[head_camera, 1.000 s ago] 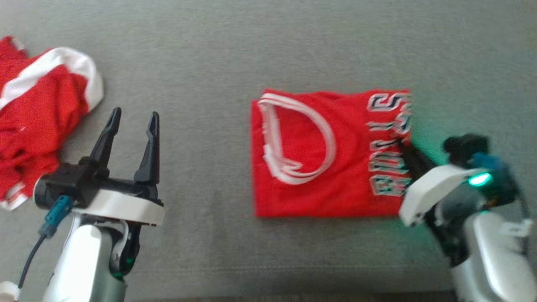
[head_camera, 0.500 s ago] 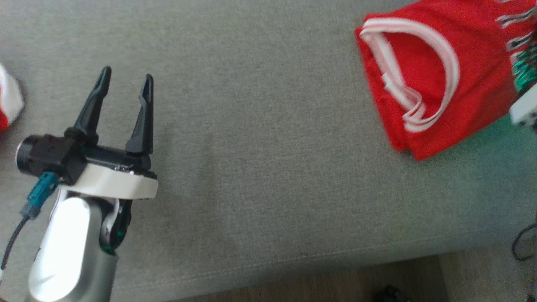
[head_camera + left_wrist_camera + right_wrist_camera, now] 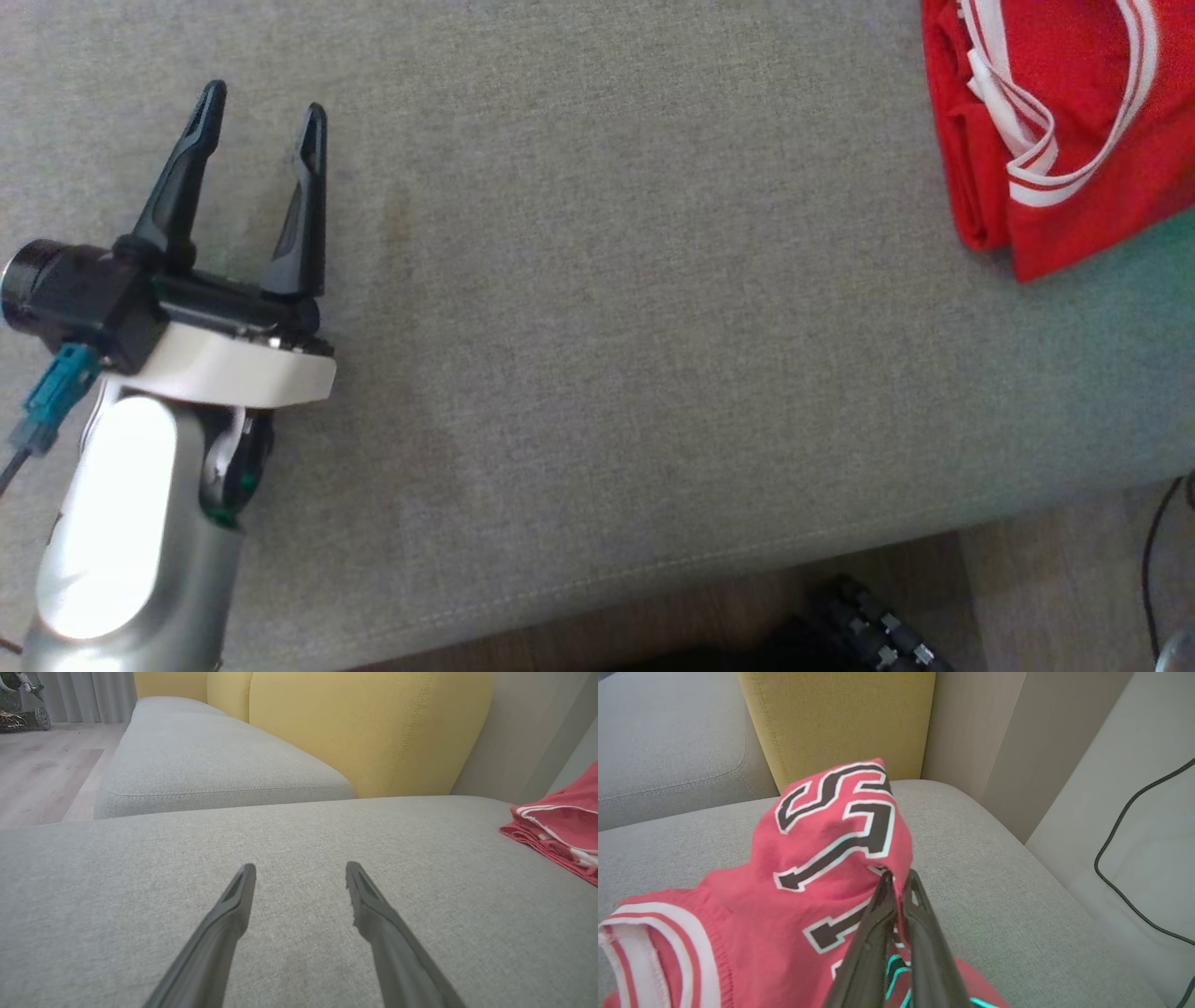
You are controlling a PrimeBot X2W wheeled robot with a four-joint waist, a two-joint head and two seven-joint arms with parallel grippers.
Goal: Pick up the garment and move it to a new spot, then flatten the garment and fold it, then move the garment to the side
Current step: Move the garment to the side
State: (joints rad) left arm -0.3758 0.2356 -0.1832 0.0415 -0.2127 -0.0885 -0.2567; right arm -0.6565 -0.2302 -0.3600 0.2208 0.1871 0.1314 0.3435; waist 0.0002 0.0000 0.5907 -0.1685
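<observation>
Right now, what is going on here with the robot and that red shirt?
The robot's right pincer is shut on the lettered edge of the folded red jersey, which is raised there while the rest lies on the grey sofa cushion. The left pincer hovers open over bare cushion, holding nothing.

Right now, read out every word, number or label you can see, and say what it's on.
"S": a big black letter edged in white, on the red jersey.
"L", likely: the next letter on the jersey, creased, so not certain.
Further letters on the jersey: cut off by folds and by the right hand, which is pinching the cloth; unreadable.
No other text is readable.
</observation>
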